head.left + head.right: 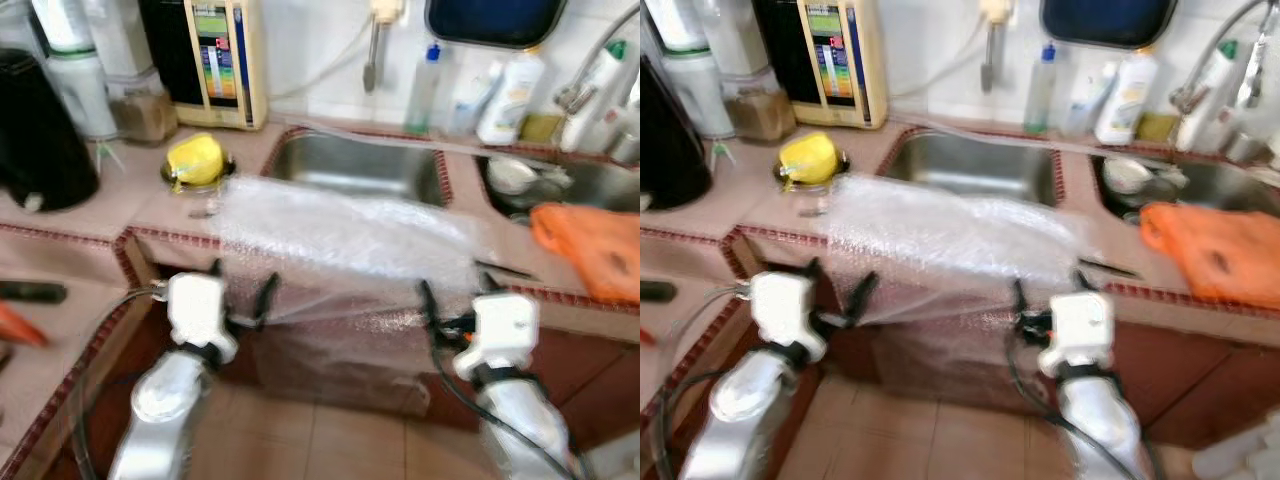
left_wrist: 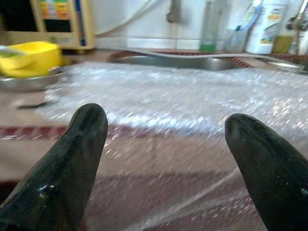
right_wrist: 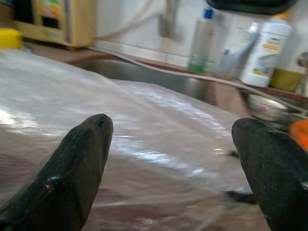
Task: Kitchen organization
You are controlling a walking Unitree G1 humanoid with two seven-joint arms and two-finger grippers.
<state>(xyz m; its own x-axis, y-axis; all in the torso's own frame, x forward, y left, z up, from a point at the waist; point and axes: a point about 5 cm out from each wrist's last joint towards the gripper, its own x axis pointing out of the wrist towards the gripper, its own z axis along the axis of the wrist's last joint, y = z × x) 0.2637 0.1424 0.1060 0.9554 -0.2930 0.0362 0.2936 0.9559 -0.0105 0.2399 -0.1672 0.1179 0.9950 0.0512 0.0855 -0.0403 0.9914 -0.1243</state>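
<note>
bubble wrap (image 1: 340,235): clear sheet, draped over the front edge of the counter (image 1: 120,205), its upper part lying flat before the sink (image 1: 360,165), its lower part hanging down the cabinet front toward the floor (image 1: 330,440).

left gripper (image 1: 242,290): raised in front of the counter edge at the sheet's left side, fingers (image 2: 72,159) spread apart, nothing between them; the wrap lies just ahead of the tips in the left wrist view.

right gripper (image 1: 450,305): raised at the sheet's right side, fingers (image 3: 72,168) spread apart, empty; the wrap just ahead in the right wrist view. whether either gripper touches the sheet cannot be told.

yellow item (image 1: 197,160): in a metal dish on the counter, left of the sink, near the sheet's far left corner.

orange bag (image 1: 590,250): on the counter at the right, well apart from the wrap.

second basin (image 1: 560,185): right of the sink, dishes inside, blurred.

bottles (image 1: 510,95): several, along the wall behind the basins.

dispenser (image 1: 225,60): cream-coloured, with a panel, against the wall at the back left.

black appliance (image 1: 40,140): on the counter at the far left.
</note>
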